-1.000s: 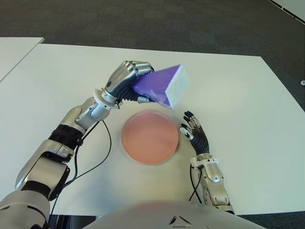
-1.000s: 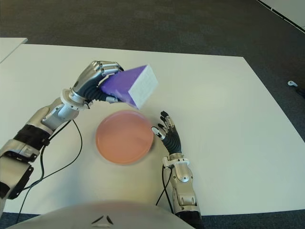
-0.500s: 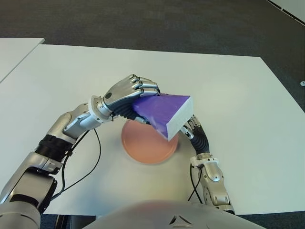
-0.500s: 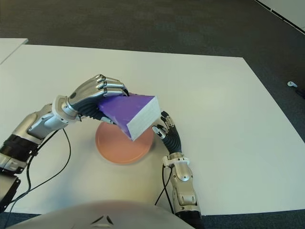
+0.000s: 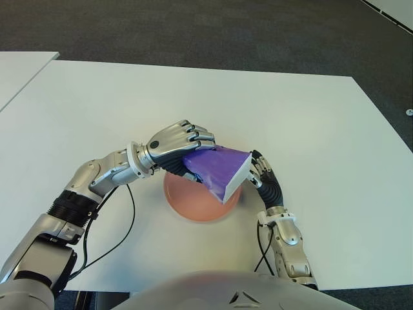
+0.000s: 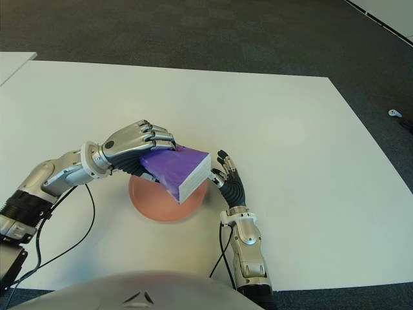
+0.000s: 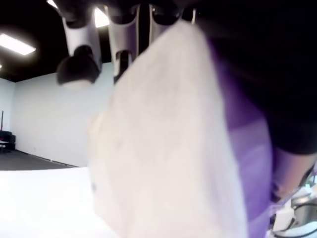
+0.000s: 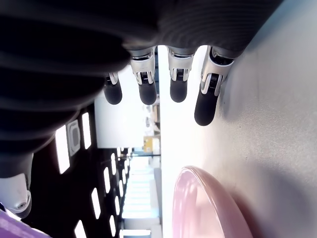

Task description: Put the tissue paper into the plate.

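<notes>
A purple tissue pack [image 5: 221,169] with a white end face is tilted low over the pink plate [image 5: 187,203] at the table's middle. My left hand [image 5: 175,144] grips the pack from above, fingers curled over its top edge. In the left wrist view the pack [image 7: 163,148] fills the picture under the fingers [image 7: 79,54]. My right hand [image 5: 264,181] shows just right of the plate, fingers stretched out and holding nothing. The right wrist view shows its straight fingertips [image 8: 208,106] above the table and the plate's rim [image 8: 198,203] close by.
The white table [image 5: 310,129] spreads wide around the plate. A second white table [image 5: 19,71] stands at the far left. Dark carpet lies beyond the far edge. A black cable [image 5: 126,226] hangs from my left forearm.
My left hand has carried the tissue pack from behind the plate down over it, lowering it until it hangs just above the plate. The right hand has stayed put.
</notes>
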`<state>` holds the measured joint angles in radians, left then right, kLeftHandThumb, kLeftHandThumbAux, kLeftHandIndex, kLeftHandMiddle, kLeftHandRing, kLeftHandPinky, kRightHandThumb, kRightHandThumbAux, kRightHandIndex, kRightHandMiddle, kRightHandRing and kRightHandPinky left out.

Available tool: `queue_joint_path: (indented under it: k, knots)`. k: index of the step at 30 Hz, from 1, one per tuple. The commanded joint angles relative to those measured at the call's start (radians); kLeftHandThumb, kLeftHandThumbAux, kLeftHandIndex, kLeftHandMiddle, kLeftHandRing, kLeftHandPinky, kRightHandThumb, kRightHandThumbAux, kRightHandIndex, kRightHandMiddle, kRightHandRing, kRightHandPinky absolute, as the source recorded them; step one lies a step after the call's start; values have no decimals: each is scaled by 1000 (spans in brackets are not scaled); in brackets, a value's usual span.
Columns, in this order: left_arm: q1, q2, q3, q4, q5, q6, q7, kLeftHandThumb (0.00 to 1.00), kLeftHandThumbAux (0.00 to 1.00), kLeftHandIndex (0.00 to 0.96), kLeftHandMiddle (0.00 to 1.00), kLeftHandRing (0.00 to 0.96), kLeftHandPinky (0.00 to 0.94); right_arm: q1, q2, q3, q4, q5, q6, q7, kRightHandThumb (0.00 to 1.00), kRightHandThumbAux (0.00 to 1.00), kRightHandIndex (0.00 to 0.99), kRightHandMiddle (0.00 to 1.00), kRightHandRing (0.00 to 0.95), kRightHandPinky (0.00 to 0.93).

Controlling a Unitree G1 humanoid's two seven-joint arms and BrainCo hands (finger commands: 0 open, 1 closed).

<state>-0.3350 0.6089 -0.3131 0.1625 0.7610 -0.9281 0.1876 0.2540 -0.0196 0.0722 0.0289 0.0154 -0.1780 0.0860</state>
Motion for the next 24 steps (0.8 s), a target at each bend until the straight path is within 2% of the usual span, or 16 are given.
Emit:
queue_joint_path:
  k: [1, 10, 16, 24]
  knots:
    - [37, 11, -19, -29, 106, 29, -17, 723, 703, 443, 864, 852, 837, 74, -7, 3, 109, -9, 173, -6, 0, 536, 0, 0, 0, 0]
    - [25, 52, -58, -81, 227, 101, -91, 717, 703, 443, 859, 846, 841, 73, -7, 5, 115, -10, 169, -4, 0, 535, 0, 0, 0, 0]
    - [26, 65, -74, -105, 252, 143, -128, 717, 703, 443, 860, 844, 844, 71, -8, 6, 121, -10, 161, 0, 0, 534, 0, 0, 0, 0]
    - [17, 61, -97, -89, 287, 171, -91, 719, 702, 443, 850, 838, 840, 71, -7, 6, 123, -12, 158, 0, 0, 539, 0, 0, 0, 0]
